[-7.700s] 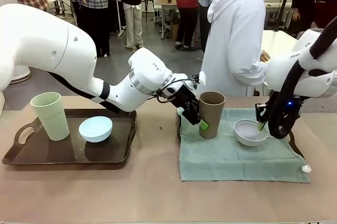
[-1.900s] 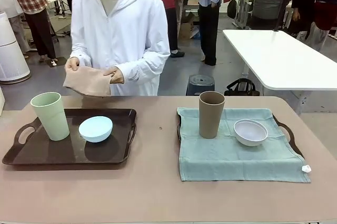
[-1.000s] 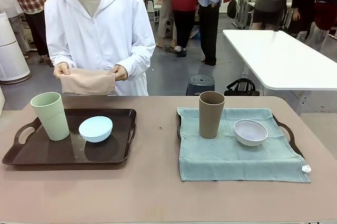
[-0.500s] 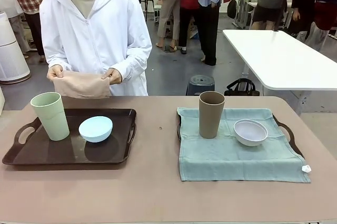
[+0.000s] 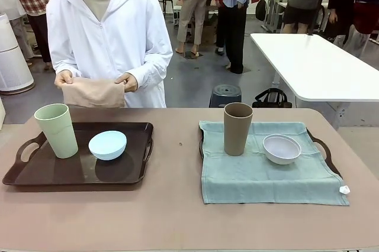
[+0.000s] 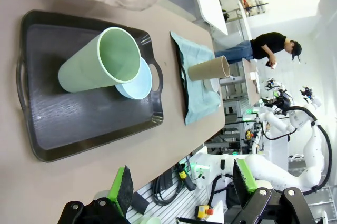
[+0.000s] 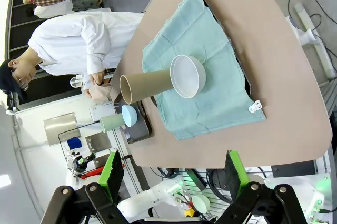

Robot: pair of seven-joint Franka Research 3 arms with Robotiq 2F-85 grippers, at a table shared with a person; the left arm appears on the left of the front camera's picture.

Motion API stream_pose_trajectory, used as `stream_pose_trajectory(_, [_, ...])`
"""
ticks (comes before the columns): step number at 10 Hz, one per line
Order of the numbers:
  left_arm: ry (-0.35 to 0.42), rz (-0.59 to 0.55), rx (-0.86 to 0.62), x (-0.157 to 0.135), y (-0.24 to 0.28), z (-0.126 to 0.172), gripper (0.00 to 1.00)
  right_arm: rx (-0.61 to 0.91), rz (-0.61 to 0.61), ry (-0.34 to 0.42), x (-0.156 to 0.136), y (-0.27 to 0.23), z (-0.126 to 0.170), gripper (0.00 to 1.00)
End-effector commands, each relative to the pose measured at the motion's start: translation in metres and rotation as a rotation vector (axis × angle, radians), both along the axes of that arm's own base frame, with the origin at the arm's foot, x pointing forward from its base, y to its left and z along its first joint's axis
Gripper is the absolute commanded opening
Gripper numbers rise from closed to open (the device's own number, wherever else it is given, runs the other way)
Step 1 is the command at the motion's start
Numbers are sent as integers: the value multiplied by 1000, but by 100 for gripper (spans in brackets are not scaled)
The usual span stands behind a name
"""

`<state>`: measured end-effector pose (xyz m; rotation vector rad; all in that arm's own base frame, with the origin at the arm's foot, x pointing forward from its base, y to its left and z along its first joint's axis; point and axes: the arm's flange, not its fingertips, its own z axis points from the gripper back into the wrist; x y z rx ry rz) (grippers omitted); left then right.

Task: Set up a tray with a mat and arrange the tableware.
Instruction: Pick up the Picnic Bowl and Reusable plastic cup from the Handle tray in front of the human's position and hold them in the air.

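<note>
Holding left hand (image 6: 183,179) and right hand (image 7: 172,167) wide, we see pale green cup (image 5: 57,129) and light blue bowl (image 5: 108,144) on the dark tray (image 5: 35,176), brown cup (image 5: 237,128) and white bowl (image 5: 281,148) on the mat (image 5: 266,178).

Colours on the table: all plain, no pattern.
Noted: pale green tall plastic cup (image 5: 56,129), light blue small bowl (image 5: 108,144), dark brown tray (image 5: 65,172); brown tall plastic cup (image 5: 237,128), white small bowl (image 5: 282,148), muted teal cloth mat (image 5: 266,181); beige folded cloth (image 5: 93,93).
</note>
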<state>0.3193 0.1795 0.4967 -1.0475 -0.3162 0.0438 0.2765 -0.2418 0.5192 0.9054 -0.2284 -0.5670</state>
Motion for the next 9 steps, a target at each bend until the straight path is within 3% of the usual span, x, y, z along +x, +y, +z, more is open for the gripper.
stream_pose_trajectory(1, [-13,4,-3,1,1,0,100,13,7,-18,0,0,1,100])
stream_pose_trajectory(9, [-13,4,-3,1,1,0,100,13,7,-18,0,0,1,100])
